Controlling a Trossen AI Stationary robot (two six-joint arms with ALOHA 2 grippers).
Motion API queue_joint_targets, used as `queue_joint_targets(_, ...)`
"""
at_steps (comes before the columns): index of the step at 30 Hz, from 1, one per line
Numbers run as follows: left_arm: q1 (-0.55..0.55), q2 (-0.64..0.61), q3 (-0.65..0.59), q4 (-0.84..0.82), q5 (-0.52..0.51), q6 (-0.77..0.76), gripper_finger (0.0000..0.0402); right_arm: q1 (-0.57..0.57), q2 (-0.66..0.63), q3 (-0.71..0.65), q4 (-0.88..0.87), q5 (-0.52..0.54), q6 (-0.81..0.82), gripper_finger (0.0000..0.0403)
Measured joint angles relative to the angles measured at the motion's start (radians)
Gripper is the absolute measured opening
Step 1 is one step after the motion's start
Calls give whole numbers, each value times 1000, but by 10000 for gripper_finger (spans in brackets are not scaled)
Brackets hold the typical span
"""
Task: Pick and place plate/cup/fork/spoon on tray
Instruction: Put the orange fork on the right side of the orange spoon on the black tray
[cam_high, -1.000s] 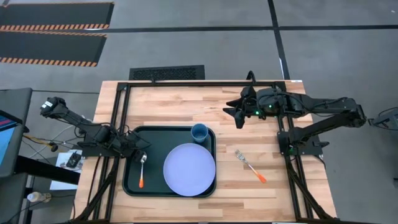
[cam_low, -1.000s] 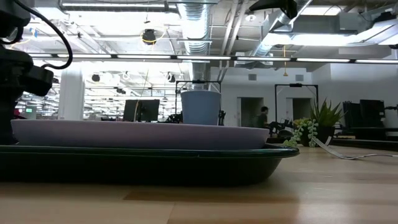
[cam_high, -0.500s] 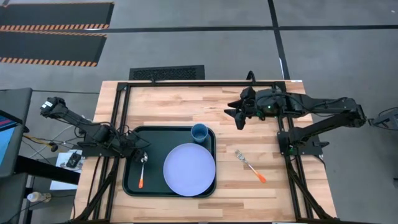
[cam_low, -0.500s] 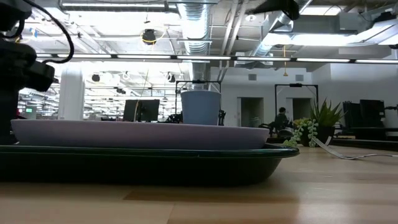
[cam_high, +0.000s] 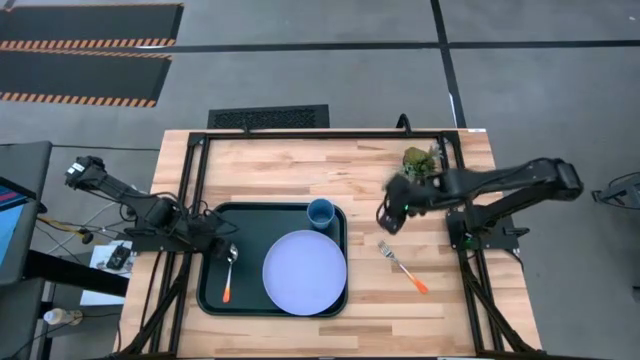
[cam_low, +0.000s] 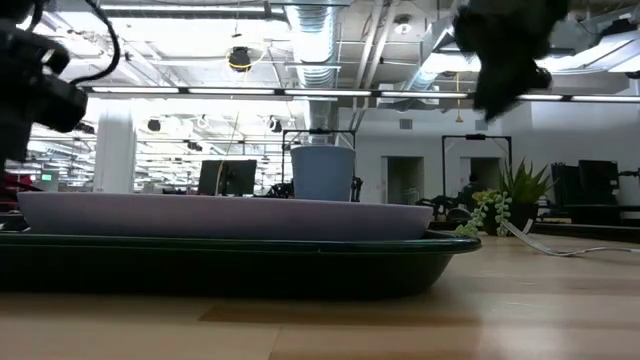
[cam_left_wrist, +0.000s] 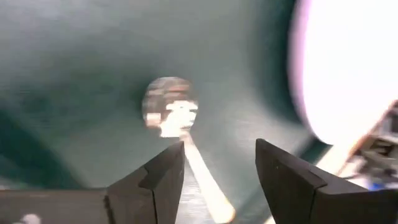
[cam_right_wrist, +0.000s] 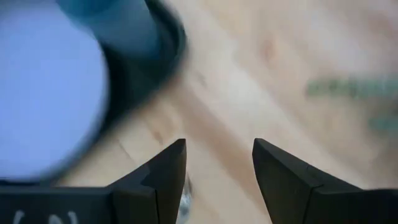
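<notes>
A pale butcher-block table (cam_high: 300, 160) stood on a grey floor, framed by black rails, with a black floor grille (cam_high: 268, 117) just beyond its far edge and hazard-striped mats (cam_high: 85, 45) farther off; from table height, an open hall of ceiling ducts, strip lights, monitors and a potted plant (cam_low: 522, 195) stretched behind it. On the table's left half lay the tray (cam_high: 215, 300), carrying the plate (cam_high: 305, 272) toward its right side, the cup (cam_high: 321, 213) upright at its far right corner just beside the plate, and the spoon (cam_high: 229, 274) along its left side, bowl toward the far edge and orange handle toward the near one. The fork (cam_high: 402, 267) lay on bare wood to the right of the tray, well apart from it, tines toward the far left. The left gripper (cam_high: 222, 243) reached in low from the table's left edge, above the spoon's bowl, its 2 fingers (cam_left_wrist: 160, 180) spread apart and holding nothing. The right gripper (cam_high: 388, 216) extended from the right side, pitched downward over the wood between the tray's far right corner and the fork's tines, its fingers (cam_right_wrist: 166, 174) likewise parted and empty.
</notes>
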Motion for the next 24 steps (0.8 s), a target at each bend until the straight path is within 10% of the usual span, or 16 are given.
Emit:
queue_joint_targets(10,0,-21,3,260,-82,-19,181,119,64,-248,222,-128,-94,211)
queue_joint_targets(24,0,-21,2,465,-198,58,181,-75,64,-434,506,-420,-538,211)
